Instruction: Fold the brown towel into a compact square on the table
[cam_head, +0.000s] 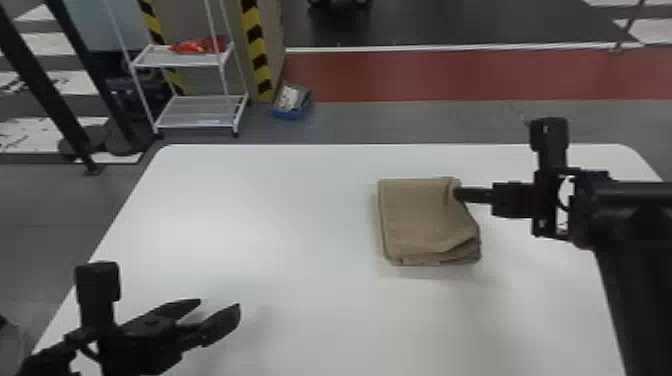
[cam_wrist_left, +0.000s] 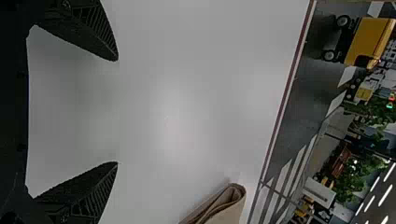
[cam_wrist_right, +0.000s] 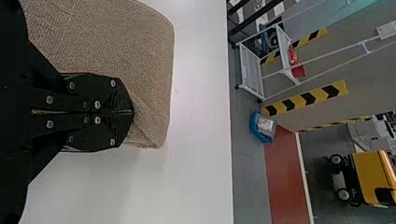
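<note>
Brown cloth, folded into a thick, squarish pad: the towel (cam_head: 417, 217) lies on the white table (cam_head: 300, 225), just beside the right gripper (cam_head: 456, 194) and reaching from its tips toward the robot's left and back toward the robot. The right gripper's fingers are pressed together, their tips touching the towel at its far right corner; whether any cloth is caught between them, I cannot tell. A crease runs from those tips toward the near side, and the layers on the near right side sit a little uneven, with a raised fold. Well apart from it, the left gripper (cam_head: 220, 304) is over the near left part of the table, its fingers spread wide with nothing between them; from there the towel is ahead and to the right. Beyond both grippers, past the table's far edge, a white rack (cam_head: 195, 114) and a blue box (cam_head: 290, 114) stand on the floor
</note>
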